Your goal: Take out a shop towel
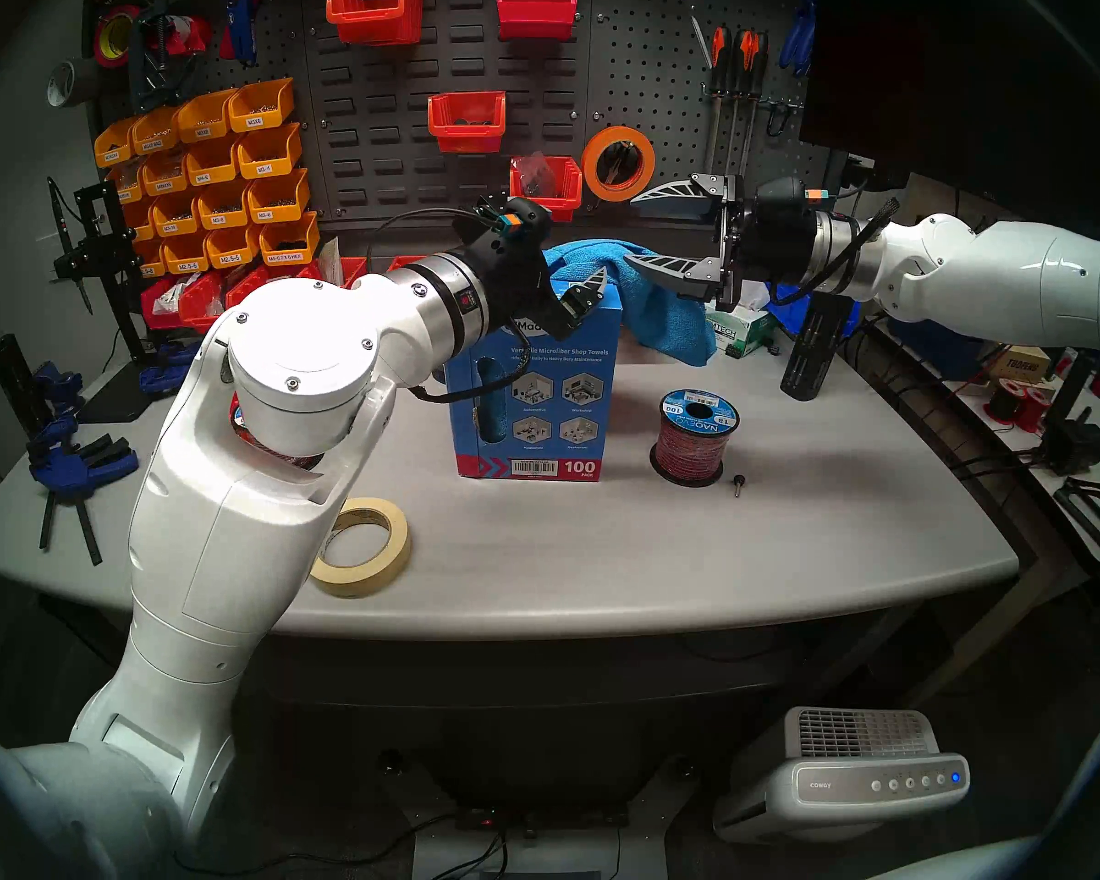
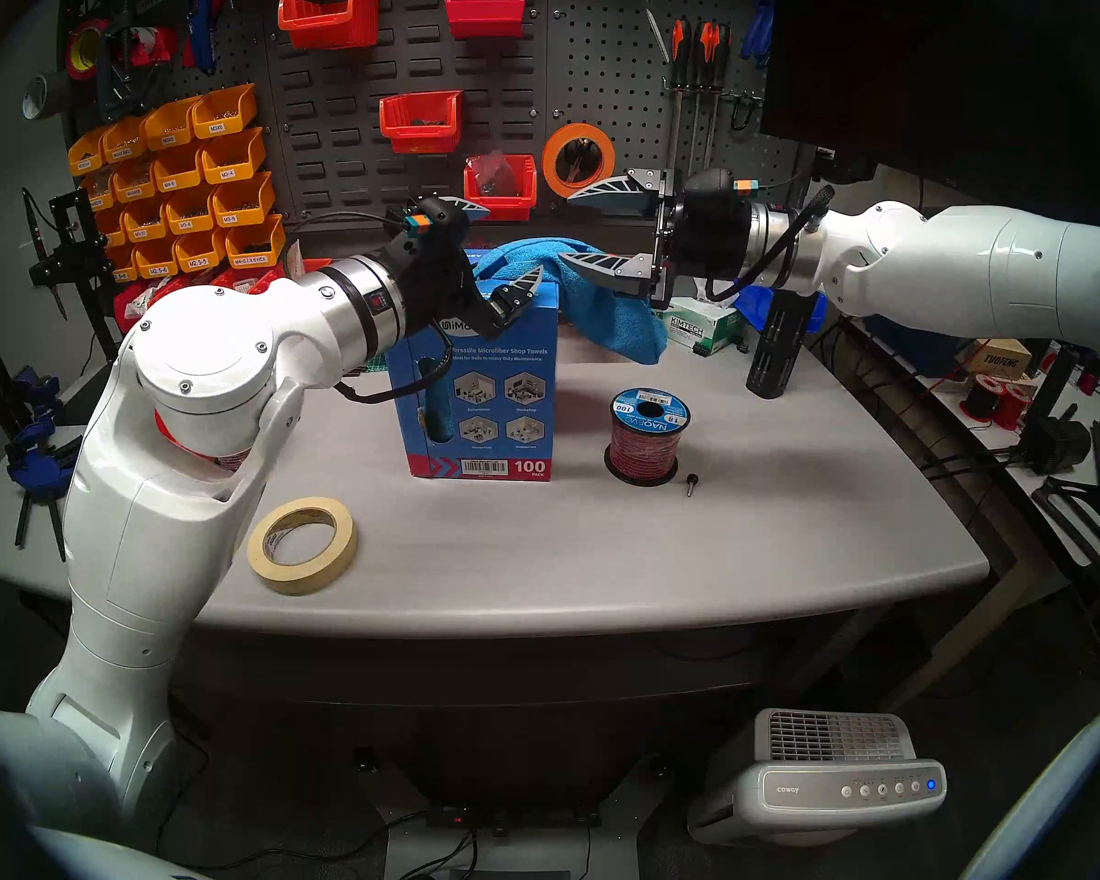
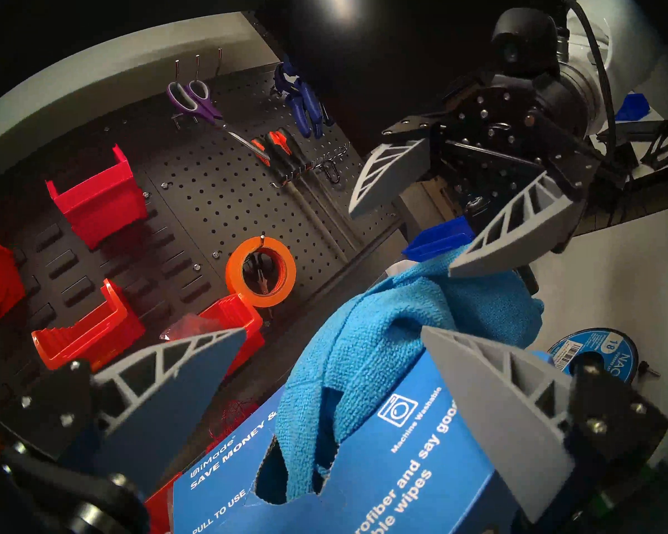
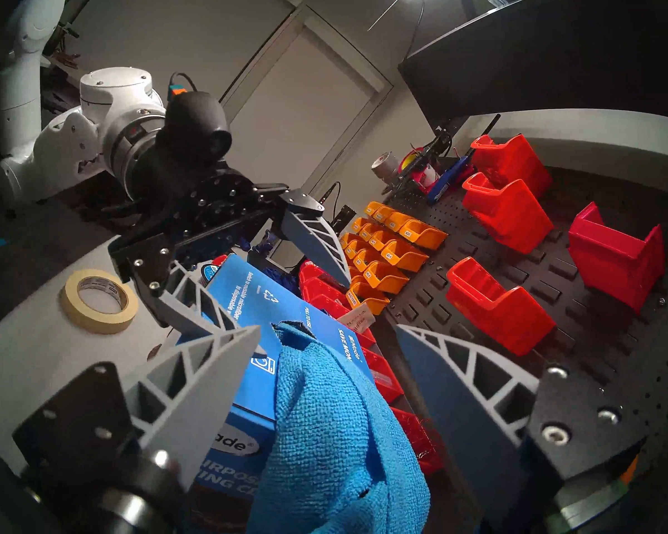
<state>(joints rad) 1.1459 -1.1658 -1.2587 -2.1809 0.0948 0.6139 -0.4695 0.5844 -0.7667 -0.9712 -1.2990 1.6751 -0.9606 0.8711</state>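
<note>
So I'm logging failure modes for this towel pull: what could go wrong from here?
1. The shop towel has one end still down in the slot of the blue carton; a sideways pull could tip the carton.
2. The right claw is open just above the towel, so the towel may slip back or drop.
3. The left claw, open over the carton top, faces the right one closely; they could collide.

A workshop: pegboard (image 1: 630, 78) with screwdrivers (image 1: 735, 53), parts bins (image 1: 217, 180), workbench (image 1: 598, 561).

The shop towel (image 4: 324, 417) is showing a soft, nubbly microfiber weave; the printed cardboard carton (image 1: 535, 383) is looking smooth; the tabletop (image 1: 598, 555) is lying matt grey.
</note>
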